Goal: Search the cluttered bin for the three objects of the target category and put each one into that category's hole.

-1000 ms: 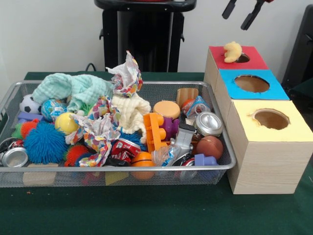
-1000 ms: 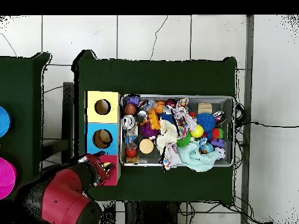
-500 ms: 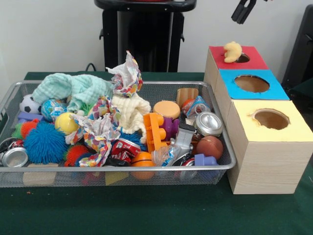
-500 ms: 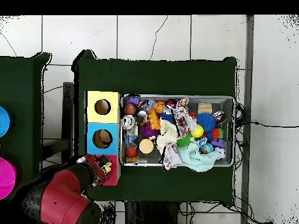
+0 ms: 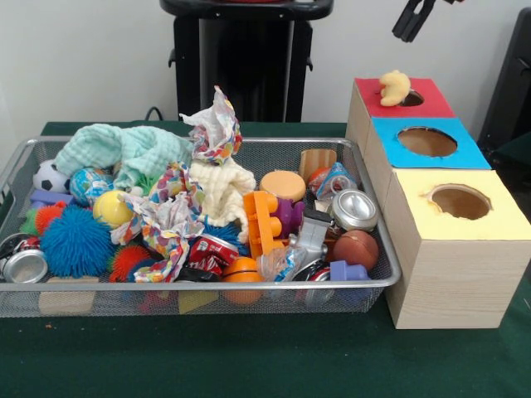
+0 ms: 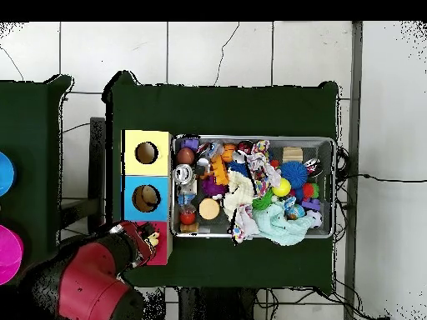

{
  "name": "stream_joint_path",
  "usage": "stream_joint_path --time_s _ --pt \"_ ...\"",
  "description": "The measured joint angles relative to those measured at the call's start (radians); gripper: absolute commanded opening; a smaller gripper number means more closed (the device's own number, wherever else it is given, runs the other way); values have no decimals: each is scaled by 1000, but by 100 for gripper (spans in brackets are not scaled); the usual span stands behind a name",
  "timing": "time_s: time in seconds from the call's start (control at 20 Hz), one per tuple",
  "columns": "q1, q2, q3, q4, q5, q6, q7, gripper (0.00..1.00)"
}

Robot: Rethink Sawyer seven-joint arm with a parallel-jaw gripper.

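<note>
The black gripper (image 5: 412, 18) hung above the red-topped wooden box (image 5: 415, 104), whether its fingers were parted could not be told, while a yellow plush toy (image 5: 395, 86) sat at that box's hole, beside the cluttered wire-mesh bin (image 5: 365, 225).

A large rounded red shell is seen on the arm (image 6: 83, 287) in the overhead view, with black sections joined to it. Near the wrist, smaller red and black parts with a few pale details are shown. In the front view, only the black, narrow gripper (image 5: 412, 18) is shown.
</note>
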Motion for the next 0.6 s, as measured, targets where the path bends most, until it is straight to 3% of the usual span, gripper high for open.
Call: stream_joint_path --time_s 0.6 --pt "-6 0 65 42 0 0 0 0"
